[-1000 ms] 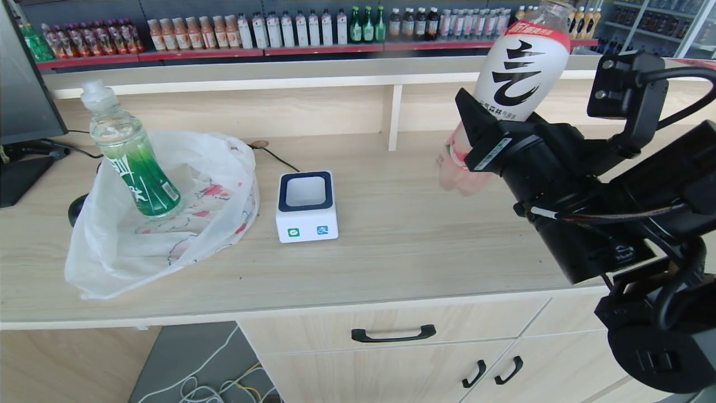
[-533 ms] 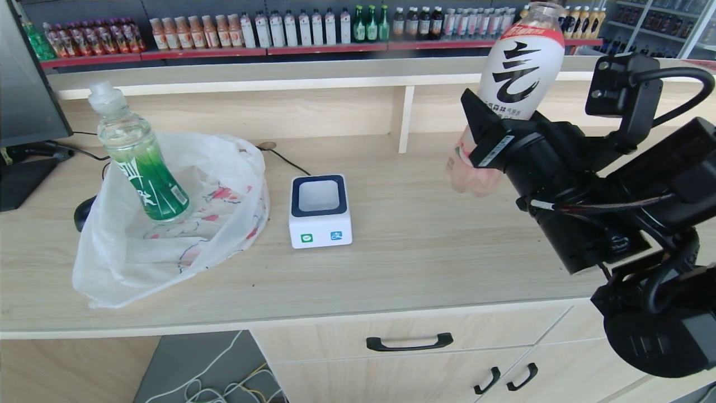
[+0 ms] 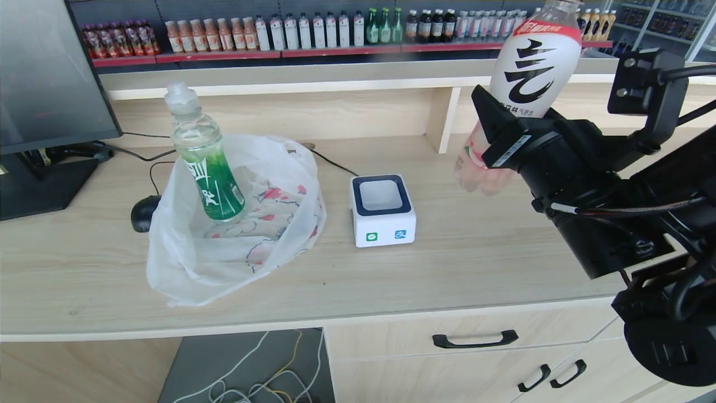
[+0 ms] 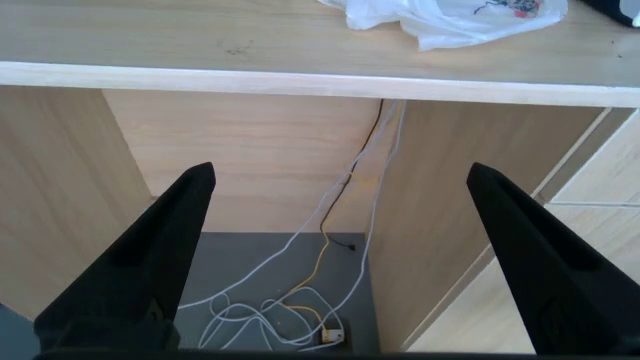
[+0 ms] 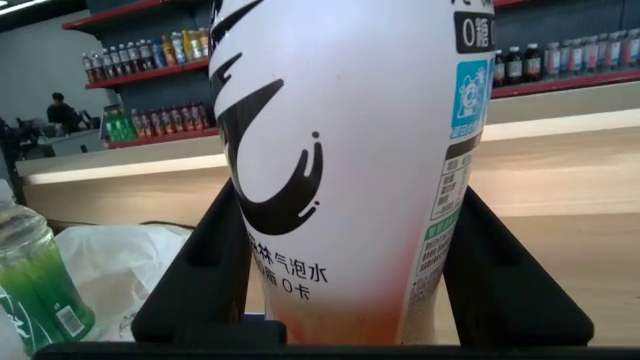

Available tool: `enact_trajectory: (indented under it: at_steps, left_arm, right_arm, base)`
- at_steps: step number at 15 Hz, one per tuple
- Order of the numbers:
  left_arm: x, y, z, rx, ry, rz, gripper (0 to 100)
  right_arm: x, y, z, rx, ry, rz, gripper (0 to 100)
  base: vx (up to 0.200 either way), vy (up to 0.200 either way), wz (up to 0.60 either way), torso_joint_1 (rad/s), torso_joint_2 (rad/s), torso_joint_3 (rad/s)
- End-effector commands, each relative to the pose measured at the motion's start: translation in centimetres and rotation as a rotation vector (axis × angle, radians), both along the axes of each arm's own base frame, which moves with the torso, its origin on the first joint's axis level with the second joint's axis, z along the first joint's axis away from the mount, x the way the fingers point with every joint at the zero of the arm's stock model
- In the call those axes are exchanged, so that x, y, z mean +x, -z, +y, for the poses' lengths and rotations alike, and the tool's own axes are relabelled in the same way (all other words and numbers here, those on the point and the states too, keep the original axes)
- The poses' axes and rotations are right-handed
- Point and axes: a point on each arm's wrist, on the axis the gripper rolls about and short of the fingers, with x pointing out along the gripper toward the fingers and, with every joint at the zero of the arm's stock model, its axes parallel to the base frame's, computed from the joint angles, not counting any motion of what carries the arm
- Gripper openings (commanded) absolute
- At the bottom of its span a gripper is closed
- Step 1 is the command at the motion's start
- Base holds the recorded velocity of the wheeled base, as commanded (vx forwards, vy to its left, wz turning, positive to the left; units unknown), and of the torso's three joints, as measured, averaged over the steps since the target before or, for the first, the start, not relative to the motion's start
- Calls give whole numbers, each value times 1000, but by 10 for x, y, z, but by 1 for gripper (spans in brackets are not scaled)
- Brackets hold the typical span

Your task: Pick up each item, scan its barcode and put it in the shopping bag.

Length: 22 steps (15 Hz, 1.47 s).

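We find the right pincer (image 5: 350, 290) clenched on the white-labelled bottle (image 3: 531, 67), held upright and apparently clear of the desk (image 3: 475, 257), to the right of the scanner (image 3: 384, 210). The green bottle (image 3: 204, 162) stands slightly tilted inside the shopping bag (image 3: 184, 263) on the desk. The left pincer (image 4: 340, 180) hangs released below the desk edge, grasping nothing.

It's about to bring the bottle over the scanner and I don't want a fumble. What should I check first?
1. Right gripper's hold on the white bottle: ok, clamped from both sides, bottle clear of the counter.
2. Scanner window free: ok, nothing on it.
3. Barcode turned toward the scanner: cannot tell.
4. Shopping bag open: ok, green bottle stands inside, room beside it.
5. Left gripper out of the path: ok, open, below the counter's edge.
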Motion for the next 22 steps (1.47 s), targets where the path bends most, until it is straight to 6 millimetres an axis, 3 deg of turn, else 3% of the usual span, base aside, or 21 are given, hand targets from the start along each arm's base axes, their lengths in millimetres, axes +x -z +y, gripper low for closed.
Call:
enact_trajectory:
  at_steps: [1,4,12,22]
  left_arm:
    - [0,0,0,0,0,2,100]
    - [0,0,0,1,0,0,100]
    - [0,0,0,1,0,0,100]
    - [0,0,0,1,0,0,100]
  right_arm:
    - [-4,-3,-3,6,2,-8,0]
    - [-2,-5,-7,10,13,-16,0]
    - [-13,-13,-14,31,6,-47,0]
    - [-22,-4,-19,1,-5,-22,0]
  base:
    - [0,200,0,-2,-2,-2]
    - [0,200,0,1,4,7]
    - [0,0,0,0,0,0]
    - [0,0,0,0,0,0]
